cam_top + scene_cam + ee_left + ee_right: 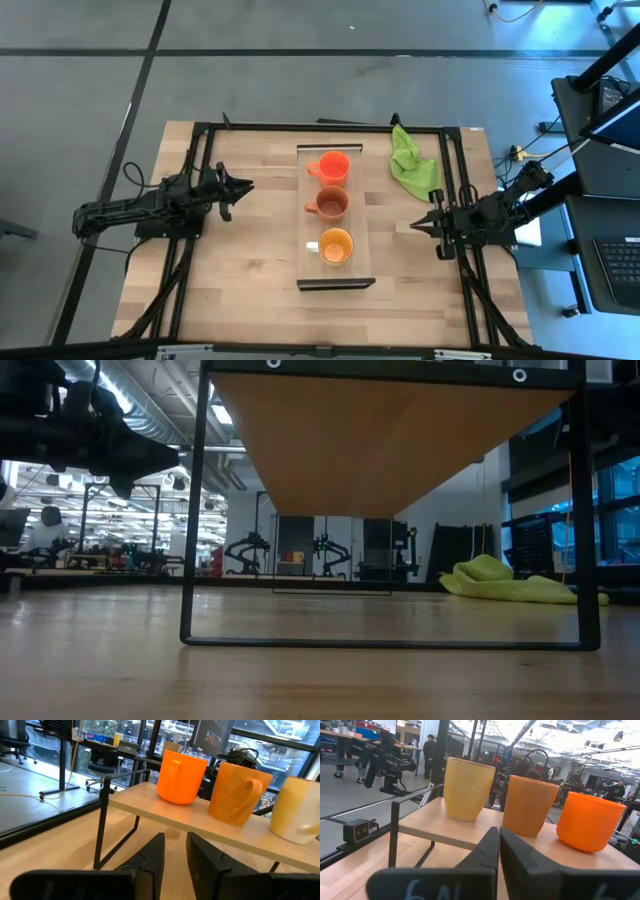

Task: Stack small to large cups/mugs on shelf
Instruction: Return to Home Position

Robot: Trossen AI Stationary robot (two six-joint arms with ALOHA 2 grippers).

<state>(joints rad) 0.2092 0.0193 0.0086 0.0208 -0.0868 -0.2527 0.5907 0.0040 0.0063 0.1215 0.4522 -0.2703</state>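
Note:
Three mugs stand upright in a row on the shelf (335, 276), a light-wood board raised on a black frame: a bright orange mug (333, 167) at the far end, a brown-orange mug (331, 204) in the middle, and a yellow-orange mug (336, 245) at the near end. My left gripper (248, 186) is left of the shelf, pointing at it, with a narrow gap between its fingers (176, 852). My right gripper (413, 226) is right of the shelf, pointing at it, shut and empty (499, 845). Neither touches anything.
A crumpled green cloth (412, 165) lies on the tabletop at the far right, beside the shelf. The shelf's black legs (188, 510) stand on the table, with open space under the board (380, 440). Bare tabletop lies on both sides of the shelf.

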